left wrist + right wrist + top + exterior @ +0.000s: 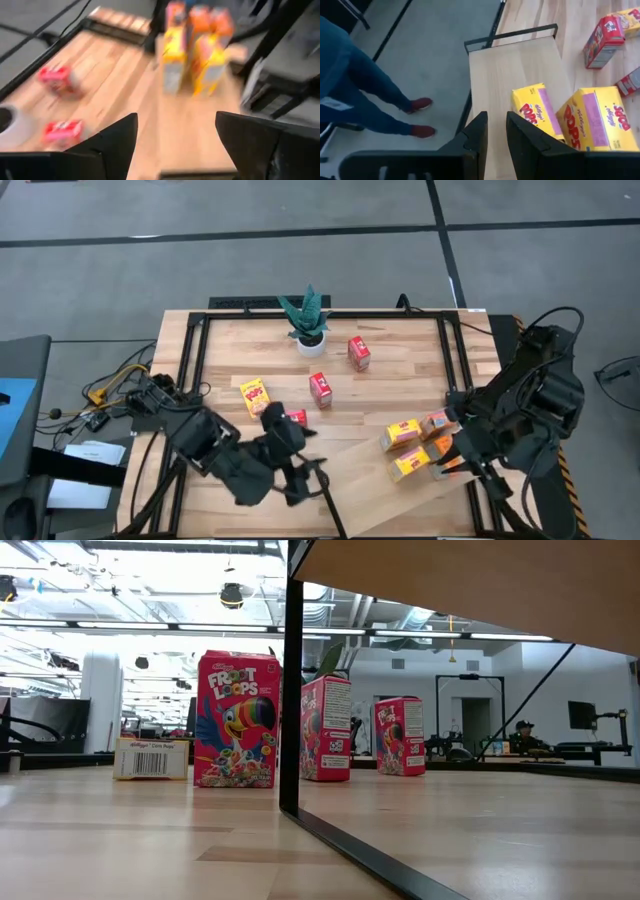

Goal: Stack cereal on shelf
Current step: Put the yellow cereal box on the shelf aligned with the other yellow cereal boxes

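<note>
Seen from above, two dark robot arms work over a planked tabletop [400,355] where small cereal boxes stand scattered and a pale shelf board [355,480] runs at a slant across the near half, from between the arms toward the right arm. The left gripper [300,470] hangs over the end of the shelf board nearest the left arm, its jaws spread apart with nothing between them; its wrist camera looks along the board to a blurred cluster of yellow and orange boxes [197,47] standing at the far end. The right gripper [452,467] is at that same cluster, where two yellow boxes [402,434] and three orange boxes [437,423] stand on the shelf board, touching one another. The right wrist view shows its jaws drawn to a narrow gap and holding nothing, just beside a yellow box [537,112], with a person's legs [365,100] and red shoes on the grey floor beyond the tabletop's edge. Off the board, a yellow box [255,395] and three red boxes [320,388] lie apart on the tabletop, one red box beside a green potted plant [308,320] in a white pot. From the tabletop-level camera, a red Froot Loops box [238,720] stands upright just beside the shelf's dark edge [291,690].
</note>
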`<state>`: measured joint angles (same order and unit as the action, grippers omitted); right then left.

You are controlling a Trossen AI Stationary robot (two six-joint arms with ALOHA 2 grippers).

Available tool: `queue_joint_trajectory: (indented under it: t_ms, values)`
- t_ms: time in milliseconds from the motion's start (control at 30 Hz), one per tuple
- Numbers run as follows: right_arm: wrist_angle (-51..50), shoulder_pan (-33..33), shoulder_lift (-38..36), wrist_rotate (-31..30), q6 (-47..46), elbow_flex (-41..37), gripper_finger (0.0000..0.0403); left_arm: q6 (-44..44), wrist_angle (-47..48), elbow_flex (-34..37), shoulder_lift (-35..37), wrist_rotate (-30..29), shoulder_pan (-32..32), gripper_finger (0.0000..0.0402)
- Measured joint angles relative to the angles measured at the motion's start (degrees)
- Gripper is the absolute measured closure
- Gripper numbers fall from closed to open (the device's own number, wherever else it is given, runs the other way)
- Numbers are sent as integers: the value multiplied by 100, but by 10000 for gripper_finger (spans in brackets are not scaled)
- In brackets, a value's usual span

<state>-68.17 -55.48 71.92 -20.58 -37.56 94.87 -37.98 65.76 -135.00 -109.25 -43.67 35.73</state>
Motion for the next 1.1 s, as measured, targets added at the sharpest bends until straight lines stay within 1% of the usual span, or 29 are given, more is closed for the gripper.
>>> queue_joint_trajectory:
  t_ms: [100, 200, 267, 400, 500, 600, 767, 867, 933, 1000, 1100]
  values:
    - [-307, 7, 2, -41, -364, -1, 286, -158, 880, 8, 2, 220, -34, 131]
    - [-609, 65, 2, -37, -680, -2, 254, -292, 1711, 21, 2, 515, -142, 118]
    - [-613, 101, -20, -37, -834, -2, 231, -243, 1997, 25, 41, 762, -215, 111]
    - [-583, 110, -143, -41, -1084, 132, 192, 64, 2113, 28, 378, 830, -300, 98]
    - [-460, 107, -226, -42, -1099, 201, 175, 212, 2124, 24, 736, 489, -304, 92]
    - [-275, 37, -341, -79, -979, 203, 171, 260, 2224, 24, 1094, 85, -304, 91]
    - [-308, -250, -615, -682, -695, 203, 180, -21, 2417, 62, 1714, -305, -298, 90]
    - [-362, -430, -816, -1132, -384, 203, 189, -310, 2419, 446, 2103, -536, -295, 90]
    - [-362, -545, -917, -1460, -190, 203, 195, -616, 2434, 907, 2380, -699, -293, 90]
    - [-360, -639, -988, -1678, -27, 203, 199, -1028, 2414, 1519, 2717, -759, -295, 90]
    - [-362, -715, -1051, -1888, 136, 203, 206, -1686, 2303, 2649, 3323, -812, -295, 90]
